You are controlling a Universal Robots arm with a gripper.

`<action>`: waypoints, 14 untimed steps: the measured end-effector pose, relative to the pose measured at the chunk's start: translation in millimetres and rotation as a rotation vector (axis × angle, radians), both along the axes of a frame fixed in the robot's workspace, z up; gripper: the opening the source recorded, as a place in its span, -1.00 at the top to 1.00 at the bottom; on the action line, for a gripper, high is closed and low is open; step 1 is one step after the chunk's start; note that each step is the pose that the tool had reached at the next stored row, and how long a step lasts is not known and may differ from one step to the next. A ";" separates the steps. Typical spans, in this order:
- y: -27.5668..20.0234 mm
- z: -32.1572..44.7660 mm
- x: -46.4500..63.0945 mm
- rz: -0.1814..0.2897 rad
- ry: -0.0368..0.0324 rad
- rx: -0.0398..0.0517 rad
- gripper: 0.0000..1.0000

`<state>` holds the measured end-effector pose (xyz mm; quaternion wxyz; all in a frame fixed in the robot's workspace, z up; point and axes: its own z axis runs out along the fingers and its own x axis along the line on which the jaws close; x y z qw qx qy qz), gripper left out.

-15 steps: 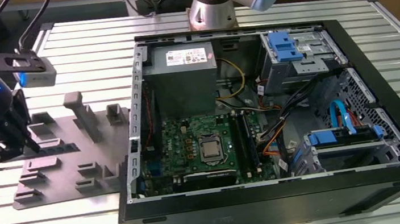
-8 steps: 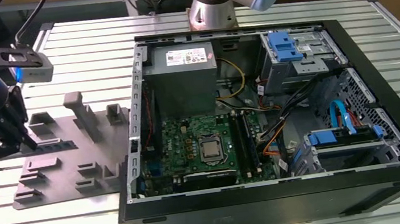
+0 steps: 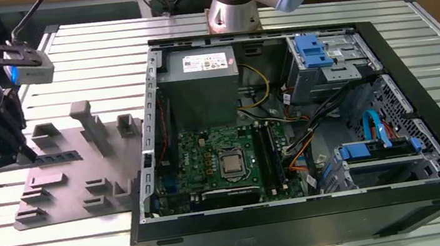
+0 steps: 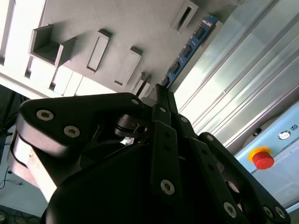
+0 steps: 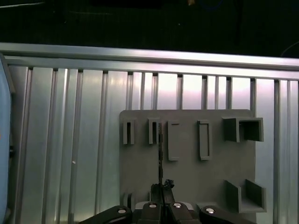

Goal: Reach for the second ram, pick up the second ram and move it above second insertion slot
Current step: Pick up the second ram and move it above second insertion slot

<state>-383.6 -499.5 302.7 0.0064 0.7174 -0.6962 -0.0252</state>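
The second ram [image 3: 60,157] is a thin dark green-blue stick held in my gripper above the grey holder tray [image 3: 69,192], at the exterior view's left. My gripper [image 3: 24,156] points down over it, fingers shut on the stick. In the second wrist view the ram [image 4: 189,49] runs away from the closed gripper [image 4: 161,88] across the holder [image 4: 117,23]. Seen edge-on in the first wrist view, the ram [image 5: 160,149] is a dark line leading to the gripper [image 5: 161,185]. The motherboard's memory slots [image 3: 267,152] lie beside the CPU socket [image 3: 231,162].
An open black computer case [image 3: 144,138] lies to the exterior view's right of the holder, with a power supply [image 3: 196,69] and a blue drive bracket [image 3: 309,49] inside. Everything rests on a slatted aluminium table [image 3: 84,45]. A red stop button [image 4: 263,157] shows nearby.
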 end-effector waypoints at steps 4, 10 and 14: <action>0.0 10.3 0.0 0.000 0.0000 0.0001 0.83; 0.0 28.4 0.0 0.000 0.0000 0.0009 0.83; 0.0 41.3 0.0 0.000 -0.0001 0.0032 0.83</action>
